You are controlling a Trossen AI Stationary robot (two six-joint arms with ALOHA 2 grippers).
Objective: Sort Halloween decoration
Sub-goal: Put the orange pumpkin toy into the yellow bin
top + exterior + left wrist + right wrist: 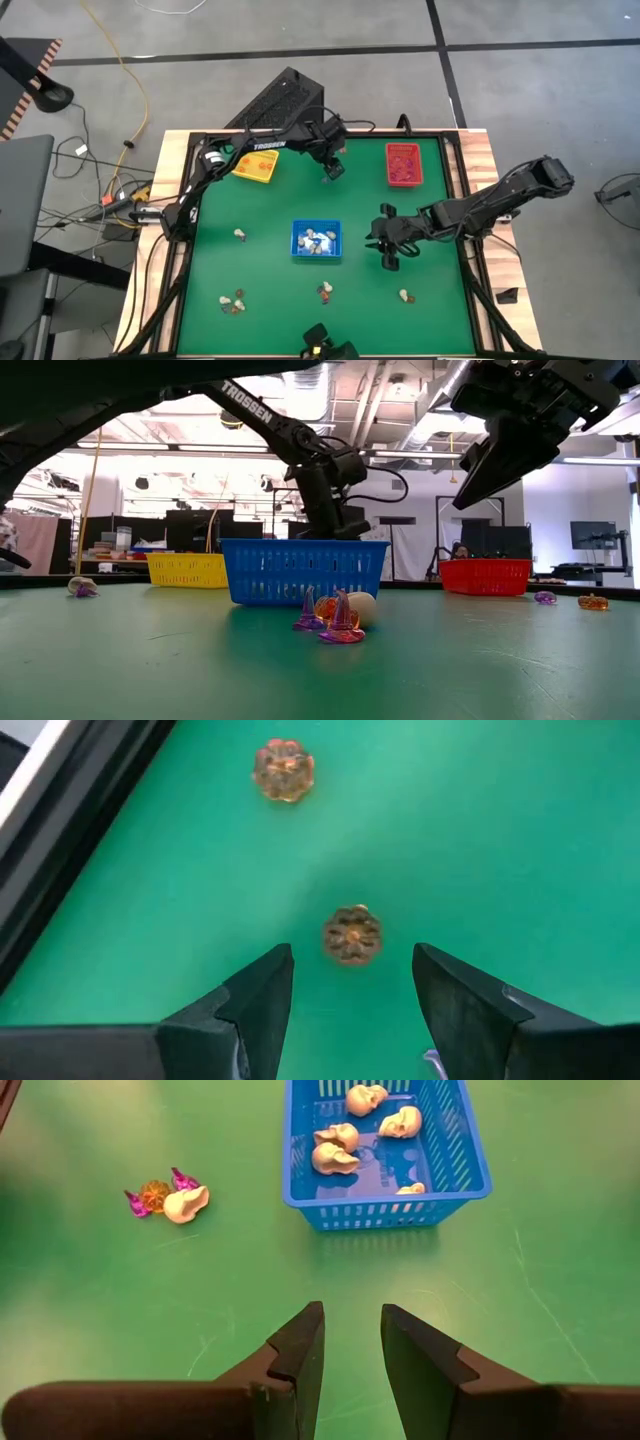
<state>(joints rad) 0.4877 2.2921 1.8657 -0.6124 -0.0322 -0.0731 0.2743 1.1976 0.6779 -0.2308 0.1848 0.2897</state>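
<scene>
Left wrist only: pumpkin trinket [351, 934] (orange) between fingers [262, 1000].

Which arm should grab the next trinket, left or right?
Left, probably. The left gripper is open with an orange pumpkin trinket lying just ahead, between its fingers. The right gripper hangs over bare green mat beside the blue basket, nothing between its fingers.
</scene>
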